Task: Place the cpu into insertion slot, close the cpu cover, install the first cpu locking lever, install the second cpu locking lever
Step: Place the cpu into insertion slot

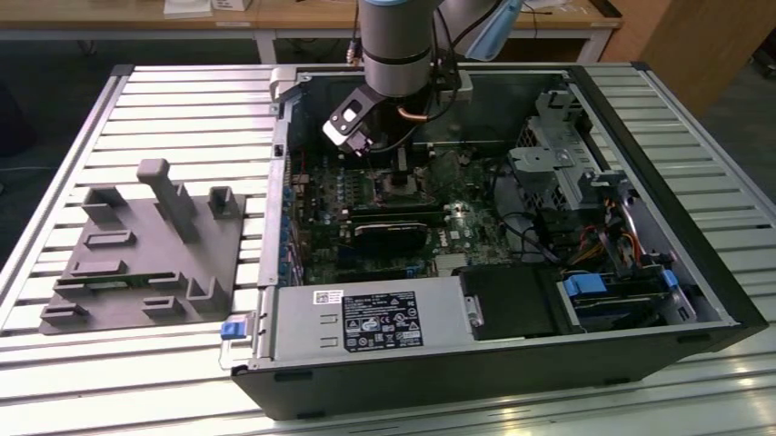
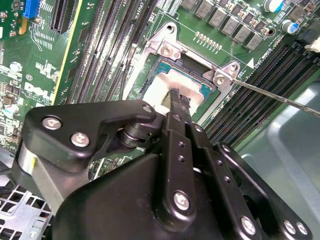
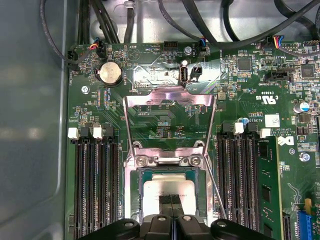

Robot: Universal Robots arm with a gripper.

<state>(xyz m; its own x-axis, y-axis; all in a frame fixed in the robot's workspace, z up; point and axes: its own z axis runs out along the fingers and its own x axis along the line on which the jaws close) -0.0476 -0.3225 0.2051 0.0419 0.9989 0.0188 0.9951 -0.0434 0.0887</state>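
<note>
The cpu point(image 3: 160, 187) sits in the insertion slot point(image 1: 395, 188), upper centre of the exterior view; the cpu cover point(image 3: 170, 96) lies open, locking levers point(image 2: 280, 98) unlatched. The gripper point(image 3: 171, 199), pinched together and empty, touches the cpu.

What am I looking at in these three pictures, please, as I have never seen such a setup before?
A robot arm reaches into an open computer case that lies on a slatted metal table; the exterior view shows this from outside. A grey fixture sits beside the case, at the exterior view's left. Both wrist views come from cameras on the arm, looking at the green motherboard. The arm's hand is shut, its tips at the cpu, which lies in the insertion slot. The cpu cover is flipped open. The hand seems to grip nothing.
</note>
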